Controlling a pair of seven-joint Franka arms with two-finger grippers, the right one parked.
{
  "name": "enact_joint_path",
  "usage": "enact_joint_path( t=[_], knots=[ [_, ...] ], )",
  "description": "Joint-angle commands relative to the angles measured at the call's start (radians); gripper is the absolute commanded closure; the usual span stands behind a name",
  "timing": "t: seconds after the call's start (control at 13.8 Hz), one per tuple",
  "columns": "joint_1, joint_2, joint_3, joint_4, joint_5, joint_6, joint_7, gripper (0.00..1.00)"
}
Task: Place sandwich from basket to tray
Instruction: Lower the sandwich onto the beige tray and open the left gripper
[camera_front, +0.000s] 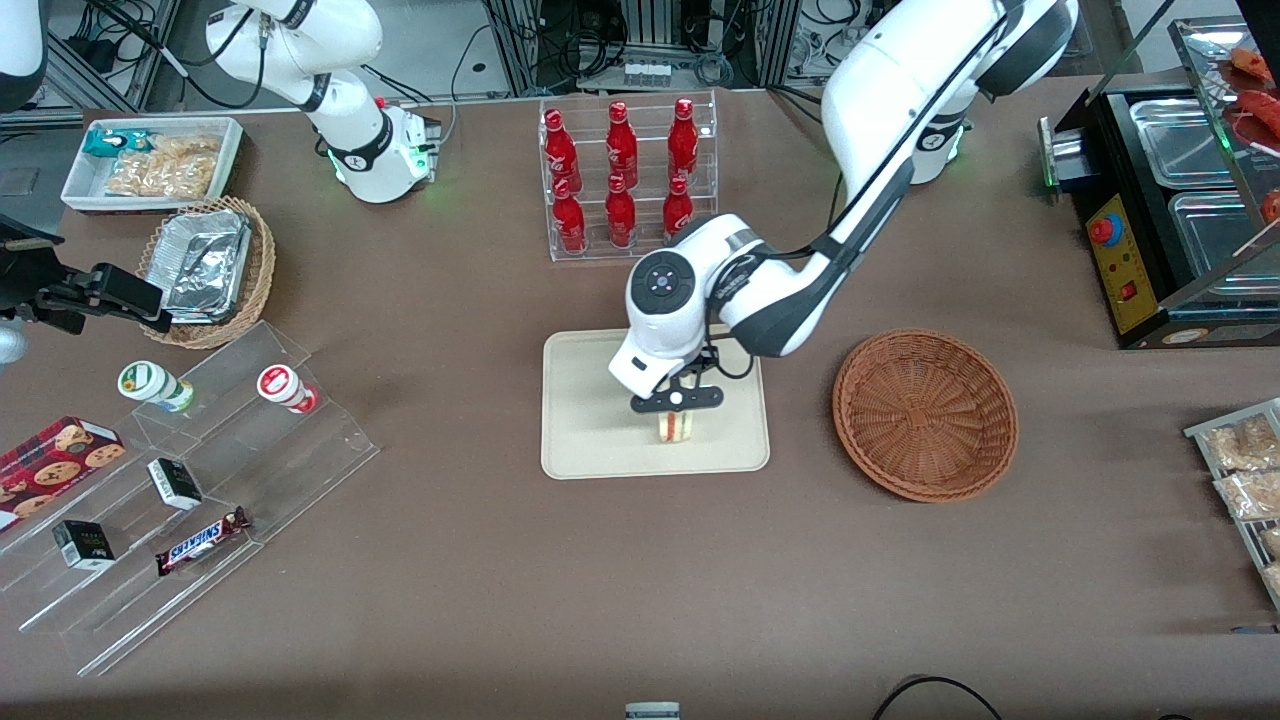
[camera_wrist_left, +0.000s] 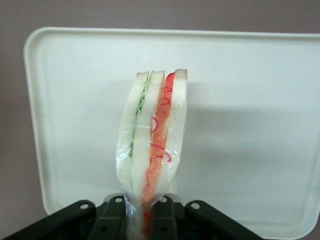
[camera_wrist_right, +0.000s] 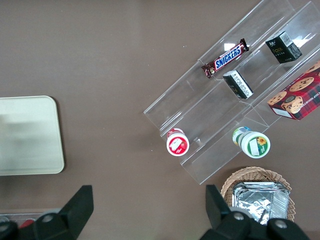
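Now gripper (camera_front: 676, 399) over tray (camera_front: 580, 450), clamped on sandwich (camera_front: 675, 426), wedge upright near tray's front edge, filling edge showing. Basket (camera_front: 925, 412) sits beside tray toward working arm's end, well apart. Rack of red bottles (camera_front: 622, 178) farther from camera, nothing blocking tray

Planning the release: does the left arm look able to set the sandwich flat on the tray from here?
Probably yes. The gripper is shut on the sandwich directly over the tray, whose surface below looks bare.
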Motion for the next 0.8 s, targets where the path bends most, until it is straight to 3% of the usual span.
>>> enact_joint_path(
  t=[0.0, 0.22, 0.29, 0.36, 0.43, 0.72],
  knots=[
    [-0.043, 0.057, 0.010, 0.077, 0.028, -0.036, -0.020, 1.00],
    [-0.058, 0.091, 0.008, 0.077, 0.112, -0.030, -0.058, 0.99],
    [-0.058, 0.094, 0.007, 0.077, 0.112, -0.029, -0.060, 0.89],
    [-0.054, 0.094, 0.007, 0.077, 0.111, -0.027, -0.061, 0.65],
    [-0.054, 0.093, 0.007, 0.077, 0.111, -0.027, -0.052, 0.01],
    [-0.046, 0.056, 0.008, 0.077, 0.108, -0.038, -0.063, 0.00]
  ],
)
